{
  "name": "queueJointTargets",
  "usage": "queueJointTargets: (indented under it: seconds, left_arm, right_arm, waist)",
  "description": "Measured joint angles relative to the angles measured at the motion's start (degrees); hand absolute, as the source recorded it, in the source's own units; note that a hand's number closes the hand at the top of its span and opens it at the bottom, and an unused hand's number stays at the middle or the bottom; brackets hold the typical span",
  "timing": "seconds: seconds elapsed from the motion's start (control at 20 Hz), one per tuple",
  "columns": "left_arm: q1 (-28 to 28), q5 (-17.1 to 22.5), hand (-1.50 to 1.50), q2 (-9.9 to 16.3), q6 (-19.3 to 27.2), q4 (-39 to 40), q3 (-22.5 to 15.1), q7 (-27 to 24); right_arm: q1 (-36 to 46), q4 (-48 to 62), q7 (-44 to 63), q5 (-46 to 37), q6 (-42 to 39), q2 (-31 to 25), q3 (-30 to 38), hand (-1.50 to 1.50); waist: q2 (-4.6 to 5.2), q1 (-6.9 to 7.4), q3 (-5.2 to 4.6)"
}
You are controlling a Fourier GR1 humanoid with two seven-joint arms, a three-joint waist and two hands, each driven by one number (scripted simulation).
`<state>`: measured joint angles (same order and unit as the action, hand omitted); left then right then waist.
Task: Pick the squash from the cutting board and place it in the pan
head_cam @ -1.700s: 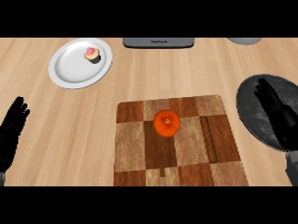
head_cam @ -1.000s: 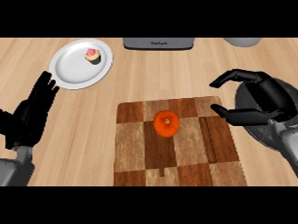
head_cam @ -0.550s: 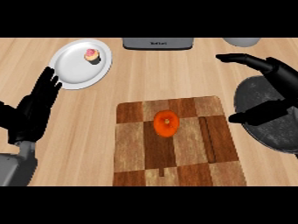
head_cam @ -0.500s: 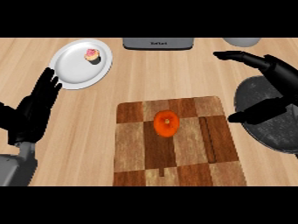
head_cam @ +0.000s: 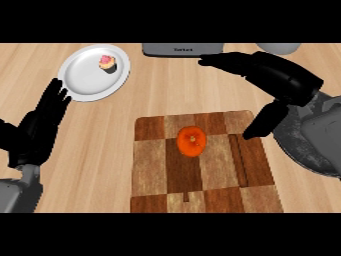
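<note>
Now: squash point(head_cam: 191, 141) mid-board point(head_cam: 225, 195) | right hand point(head_cam: 280, 80) fingers spread, beyond board's far-right corner | left hand point(head_cam: 33, 127) fingers straight, well apart leftward

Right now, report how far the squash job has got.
Nothing is done yet: the squash lies on the cutting board, untouched. In hand: the right hand hangs open above the board's far right corner, apart from the squash. The left hand rests open at the view's left. Left: grasp the squash, carry it to the pan, mostly hidden under the right forearm.

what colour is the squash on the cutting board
Orange, seen in the head view: squash.
</note>
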<state>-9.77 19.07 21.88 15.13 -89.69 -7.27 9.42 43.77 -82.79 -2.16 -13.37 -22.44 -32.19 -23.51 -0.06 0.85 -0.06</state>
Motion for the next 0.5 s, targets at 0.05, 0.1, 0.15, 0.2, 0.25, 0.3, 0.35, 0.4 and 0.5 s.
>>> queueJointTargets:
  seconds: [0.05, 0.1, 0.15, 0.2, 0.25, 0.3, 0.35, 0.4, 0.5]
  left_arm:
    - [-0.3, 0.3, 0.00, 0.4, -0.5, 0.1, 0.5, 0.4]
    - [-0.9, 0.0, 0.00, 0.1, -0.4, 0.9, 0.5, 0.3]
    - [-0.8, -0.2, 0.00, -0.2, -0.3, 1.1, 0.3, 0.1]
    - [-0.4, -0.1, 0.00, -0.3, -0.7, 1.2, 0.5, -0.5]
    - [-0.6, -0.3, 0.00, -0.6, -0.8, 1.6, 0.5, -0.7]
    - [-0.5, -0.1, 0.00, -0.3, -1.0, 1.6, 0.8, -0.6]
    - [-0.6, -0.3, 0.00, -0.4, -1.1, 1.6, 0.9, -0.8]
    - [-0.5, -0.3, 0.00, -0.5, -1.1, 1.1, 0.9, -0.4]
    - [-0.7, -0.7, 0.00, -0.8, -0.9, 0.9, 1.0, 0.2]
  right_arm:
    - [1.2, 0.1, 1.2, -0.8, -1.4, 0.2, -1.0, -1.50]
    - [2.5, 0.3, 2.5, -1.4, -3.2, 0.5, -1.9, -1.50]
    - [3.3, 0.9, 3.5, -2.2, -4.7, 0.8, -3.2, -1.50]
    - [3.8, 1.1, 4.7, -2.7, -6.7, 0.9, -4.5, -1.50]
    - [4.4, 1.6, 5.8, -3.2, -8.6, 1.3, -5.9, -1.50]
    - [4.6, 1.7, 6.8, -3.9, -10.1, 1.6, -7.4, -1.50]
    - [4.9, 1.3, 8.2, -4.1, -12.0, 2.1, -8.3, -1.50]
    - [4.9, 1.0, 9.1, -4.6, -13.4, 2.3, -9.1, -1.50]
    - [4.9, 0.9, 9.9, -6.1, -15.5, 3.3, -10.1, -1.50]
  waist:
    - [0.00, -0.01, -0.01]
    - [0.04, -0.12, -0.01]
    - [0.05, -0.06, -0.03]
    - [0.04, -0.04, -0.04]
    - [0.07, -0.07, -0.04]
    - [0.05, -0.08, -0.04]
    - [0.03, -0.21, -0.03]
    - [-0.01, -0.27, -0.02]
    - [0.00, -0.39, 0.01]
